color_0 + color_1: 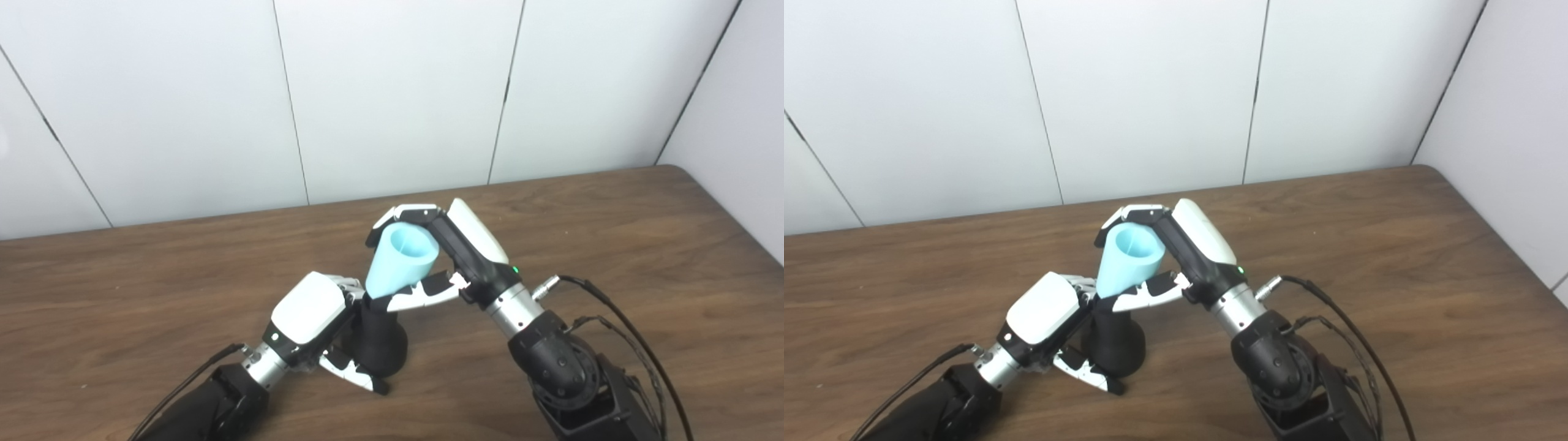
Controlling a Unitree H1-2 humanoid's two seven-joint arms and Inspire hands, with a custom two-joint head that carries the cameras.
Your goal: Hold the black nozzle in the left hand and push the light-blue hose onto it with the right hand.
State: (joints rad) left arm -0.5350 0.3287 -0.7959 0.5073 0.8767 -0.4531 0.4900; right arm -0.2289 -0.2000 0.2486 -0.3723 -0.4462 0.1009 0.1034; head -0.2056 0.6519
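Atop nozzle [380, 343], not yet seated: hose [401, 257].

The black nozzle [380, 340] stands upright on its flared base, narrowing toward a neck at its top. The light-blue hose [401, 258] is a short, cone-shaped piece, its narrow end meeting the nozzle's neck and its wide open mouth tilted toward one o'clock, showing a hollow interior. Together they sit near the picture's centre.
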